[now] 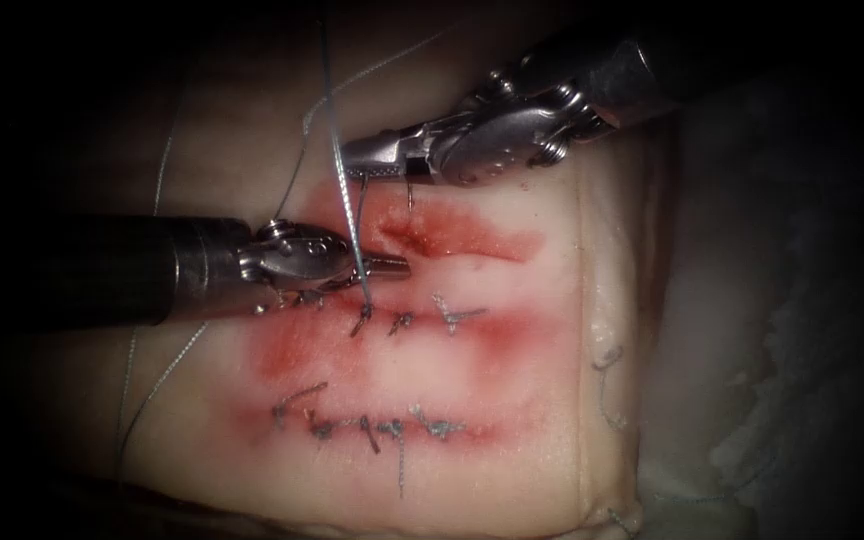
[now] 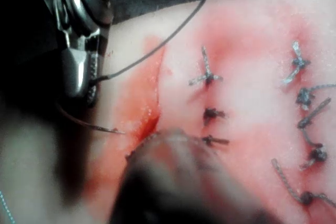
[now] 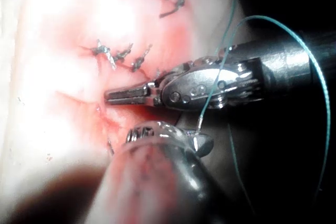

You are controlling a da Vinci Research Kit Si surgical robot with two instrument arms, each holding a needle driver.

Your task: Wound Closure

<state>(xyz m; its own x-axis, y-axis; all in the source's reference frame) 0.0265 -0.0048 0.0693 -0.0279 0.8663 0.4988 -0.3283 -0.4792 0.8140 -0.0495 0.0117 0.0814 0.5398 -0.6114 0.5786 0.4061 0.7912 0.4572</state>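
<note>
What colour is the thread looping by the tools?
Teal-green, clearest in the right wrist view, where the thread arcs over the left tool's shaft.

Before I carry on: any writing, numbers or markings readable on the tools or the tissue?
None: no word, number or sign can be read.
Right arm's tool, holding the needle: bare metal, no marking.
Left arm's tool: bare metal, no marking.
Tissue: stitches and red fluid, no print.
</note>
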